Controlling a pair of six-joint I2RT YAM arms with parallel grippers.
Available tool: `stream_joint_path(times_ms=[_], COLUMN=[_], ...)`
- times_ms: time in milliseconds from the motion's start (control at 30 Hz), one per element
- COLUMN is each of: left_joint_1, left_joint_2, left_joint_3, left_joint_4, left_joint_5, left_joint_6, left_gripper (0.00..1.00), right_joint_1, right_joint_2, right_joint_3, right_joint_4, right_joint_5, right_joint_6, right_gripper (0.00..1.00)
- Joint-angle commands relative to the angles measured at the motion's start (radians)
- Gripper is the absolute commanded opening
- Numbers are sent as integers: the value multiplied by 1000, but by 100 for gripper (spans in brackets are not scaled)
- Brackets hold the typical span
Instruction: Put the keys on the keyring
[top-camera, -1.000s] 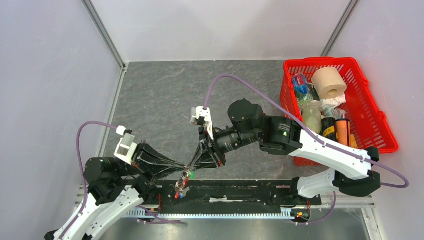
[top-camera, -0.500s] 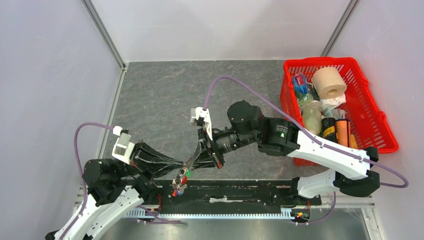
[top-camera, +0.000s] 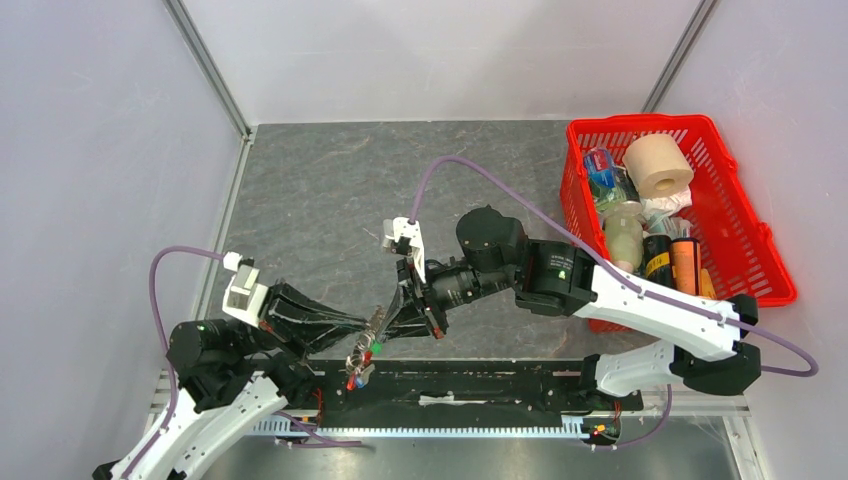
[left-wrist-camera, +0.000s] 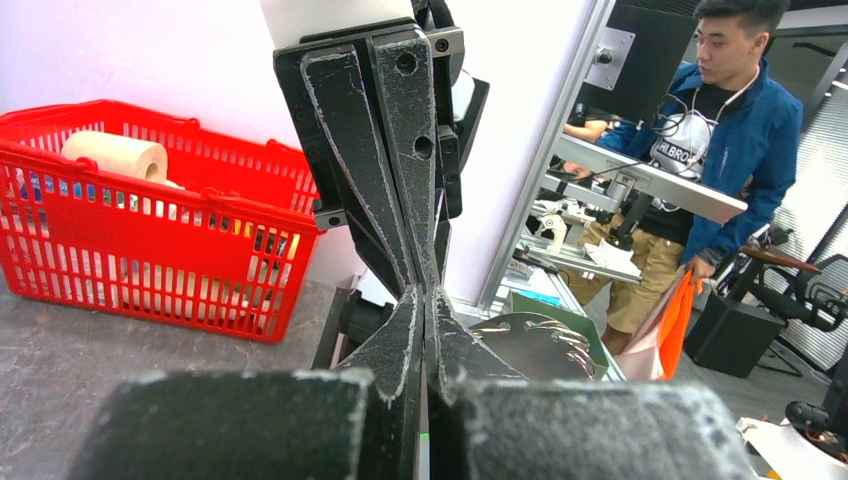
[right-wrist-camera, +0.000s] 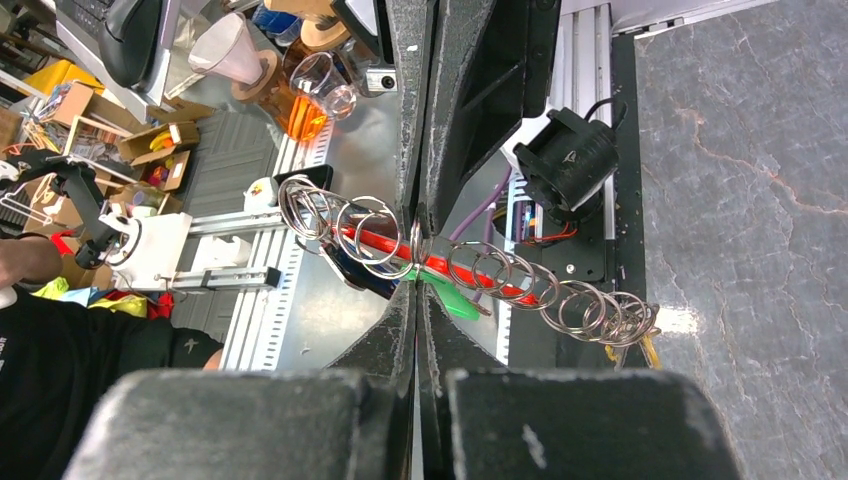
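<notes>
Both arms meet tip to tip above the grey marbled tabletop (top-camera: 330, 200). The meeting point is well apart from the red plastic mesh basket (top-camera: 770, 260), out on the basket's left-arm side and closer to the arm bases than the basket's middle.

Left gripper (top-camera: 371, 323): black fingers pressed flat together, no gap showing in the left wrist view. Right gripper (top-camera: 386, 323): same, fingers tight against each other. The two sets of tips touch or nearly touch; can't tell which.

The silver metal keyring, a string of linked split rings with a flat red oblong fob (right-wrist-camera: 480, 280), sits right at that meeting point, so also well apart from the basket. In the right wrist view the ring string runs crosswise past both sets of tips. One ring is caught between the right gripper's closed fingertips, and the left gripper's tips clamp onto the same string just above. Which exact ring each one pinches: can't tell. The fob lies behind the rings, mostly hidden.

The small metal keys with green and blue plastic heads (top-camera: 360, 368) hang in a bunch just under the gripper tips, off the tabletop and far from the basket. One green head sits just beside the right fingertips. Whether any key is threaded on a ring: can't tell.

The basket holds a beige toilet roll (top-camera: 658, 165) plus bottles and cans.
</notes>
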Motion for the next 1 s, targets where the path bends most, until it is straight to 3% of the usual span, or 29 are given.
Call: stream_joint_path(times_ms=[0,233,400,967], left_joint_1=[-1,-1,-1,-1], left_joint_2=[-18,-21,-25,-34], left_joint_3=[6,9,8,5], left_joint_4=[84,84,83,83], left_joint_5=[-56,-68,-67,-79], left_joint_6=[-31,-30,-33,-34], left_gripper=[2,2,2,2], right_joint_1=[9,9,8,9], right_joint_2=[-40,-42,-60,-52], right_joint_3=[-14,-25,-7,32], right_joint_4=[38,54,51,129], right_joint_5=[7,16,60,138], right_joint_6=[7,17,8,32], right_gripper=[0,0,23,26])
